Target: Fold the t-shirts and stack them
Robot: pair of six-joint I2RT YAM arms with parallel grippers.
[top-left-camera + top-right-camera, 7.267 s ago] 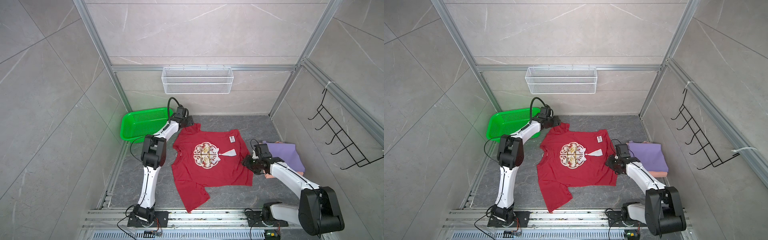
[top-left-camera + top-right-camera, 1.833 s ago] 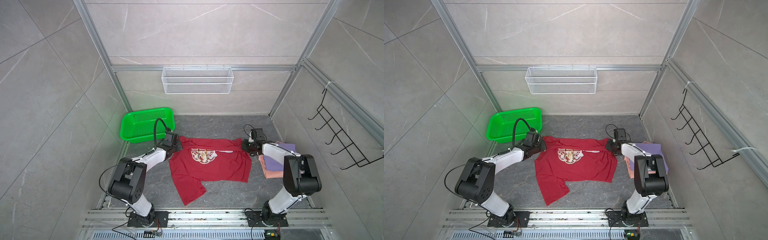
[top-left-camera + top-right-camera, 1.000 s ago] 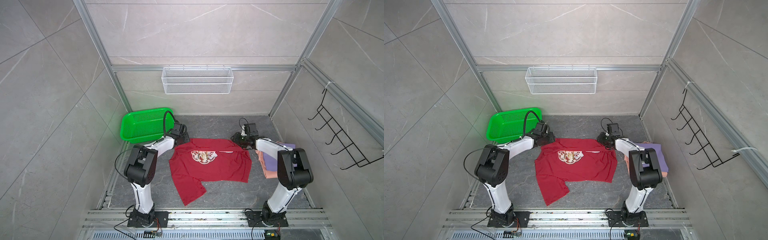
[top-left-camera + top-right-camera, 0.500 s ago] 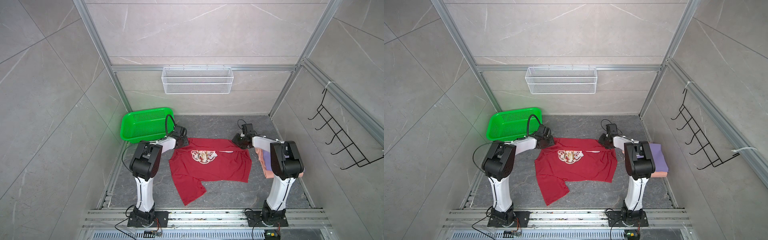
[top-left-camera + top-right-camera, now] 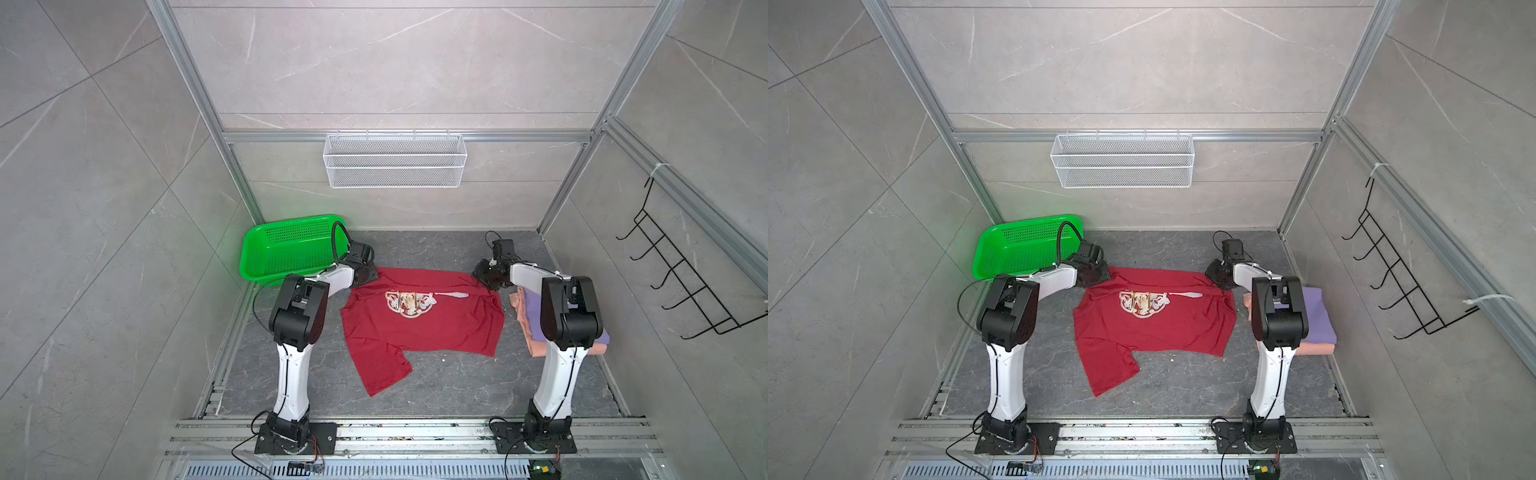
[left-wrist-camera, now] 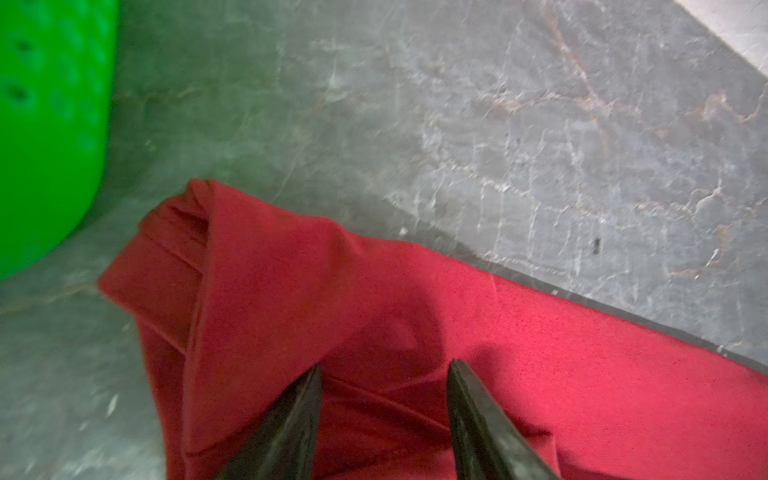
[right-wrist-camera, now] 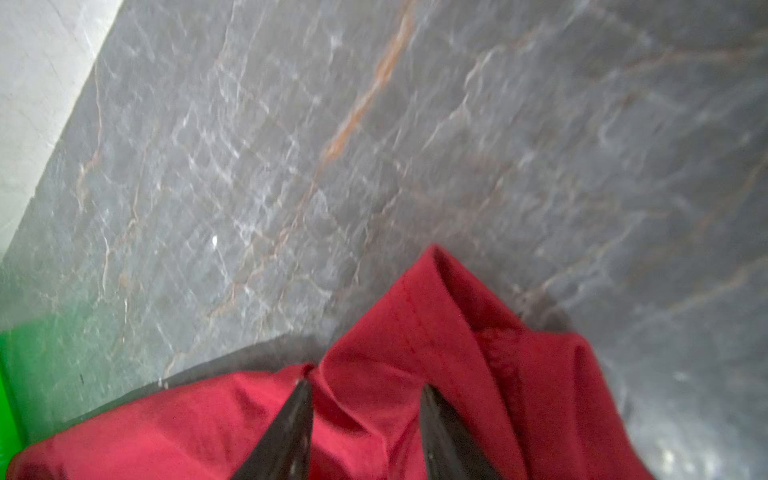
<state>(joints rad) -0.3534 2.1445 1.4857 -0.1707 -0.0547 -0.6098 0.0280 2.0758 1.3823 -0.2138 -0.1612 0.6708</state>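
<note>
Item: dark red cloth t-shirt with a cream-white ornamental chest print [image 5: 419, 328], lying on the grey marbled tabletop [image 5: 436, 382] between the two arms. Its far edge is turned down toward the print, its body is spread flat, and one loose flap trails toward the near rail. Left gripper [image 6: 384, 365]: low over the far left corner of the shirt, just beside the green perforated plastic basket [image 5: 291, 237], jaws spread, cloth showing in the gap and apparently not pinched. Right gripper [image 7: 365, 384]: low over the far right corner, jaws likewise apart, straddling a raised ridge of cloth with no clamp evident. Stack: plain lavender-purple folded shirt [image 5: 1316, 311] resting on a plain salmon-pink folded shirt [image 5: 1316, 348], at the right of the table, partly behind the right arm. Step in hand, by judgement: the first crosswise fold of the red shirt, two shirts done. Next move likely calls for both arms to clear the laid edge without dragging it, then gather the trailing flap and side for the following fold.
</note>
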